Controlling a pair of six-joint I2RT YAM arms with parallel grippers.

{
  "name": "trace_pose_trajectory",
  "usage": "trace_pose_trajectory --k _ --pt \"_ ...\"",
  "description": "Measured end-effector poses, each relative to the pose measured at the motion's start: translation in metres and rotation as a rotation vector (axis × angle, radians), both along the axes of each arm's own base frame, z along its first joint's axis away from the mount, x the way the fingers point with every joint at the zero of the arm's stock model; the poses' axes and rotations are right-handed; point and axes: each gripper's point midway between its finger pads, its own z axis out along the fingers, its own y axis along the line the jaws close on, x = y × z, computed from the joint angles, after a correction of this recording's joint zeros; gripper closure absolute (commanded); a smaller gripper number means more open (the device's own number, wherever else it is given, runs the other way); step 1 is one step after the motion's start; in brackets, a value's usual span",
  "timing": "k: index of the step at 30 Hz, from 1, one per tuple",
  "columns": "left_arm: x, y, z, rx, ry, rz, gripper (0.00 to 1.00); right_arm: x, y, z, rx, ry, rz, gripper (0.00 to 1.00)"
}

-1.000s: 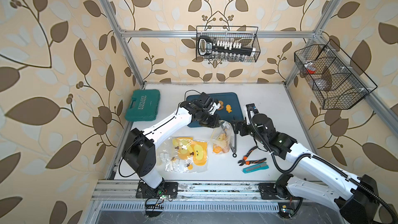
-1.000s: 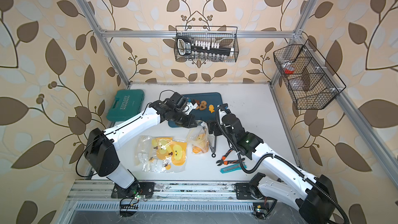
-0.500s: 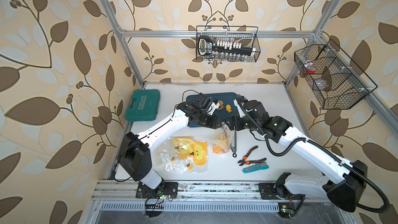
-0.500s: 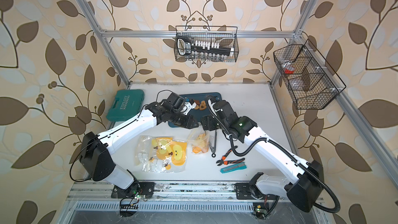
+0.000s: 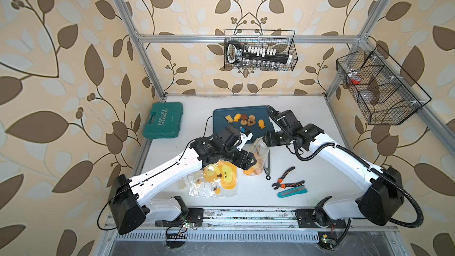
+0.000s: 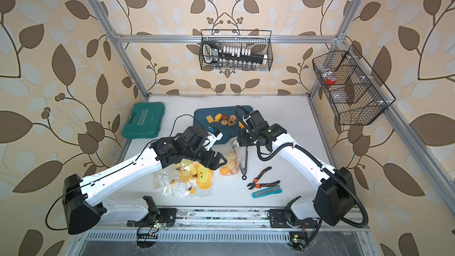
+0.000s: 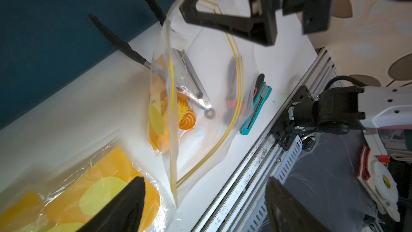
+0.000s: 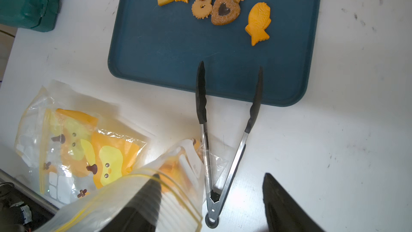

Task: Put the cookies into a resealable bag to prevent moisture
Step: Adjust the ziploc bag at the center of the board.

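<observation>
Currently seven of the cookies (image 8: 225,11) are seen lying loose at the far end of the blue tray (image 8: 178,52). Several more are gathered at the bottom of the clear resealable bag (image 7: 165,99), which is stood upright on the white table (image 8: 334,130) just in front of the tray. The left gripper (image 7: 205,179) is spread wide with nothing pinched. The bag's yellow-striped rim is seen ending between its fingers, and no contact can be made out. The right gripper (image 8: 211,175) is likewise parted widely, and nothing is clamped between its fingers. The bag's film is draped across one finger (image 8: 142,217), though whether the mouth is hooked on it cannot be told. The tray cookies are found well apart from both grippers, past the metal tongs (image 8: 200,99), whose black tips are rested on the tray's near edge. A flat pile of duck-printed bags (image 8: 100,152) is laid beside the upright bag.
</observation>
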Motion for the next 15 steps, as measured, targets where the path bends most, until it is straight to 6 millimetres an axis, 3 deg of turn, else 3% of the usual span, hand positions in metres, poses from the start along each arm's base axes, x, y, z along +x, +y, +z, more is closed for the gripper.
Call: trace_pose_trajectory --k 7,10,15 --pt "0.004 0.002 -0.037 0.203 -0.064 -0.023 0.39 0.001 0.001 0.001 0.034 0.013 0.008 0.29" --pt "0.015 0.004 -0.038 0.252 -0.122 -0.011 0.43 0.003 -0.001 0.001 0.042 0.017 0.004 0.29" --pt "0.029 0.002 -0.026 0.267 -0.215 -0.026 0.6 0.006 -0.007 0.001 0.055 0.022 -0.004 0.29"
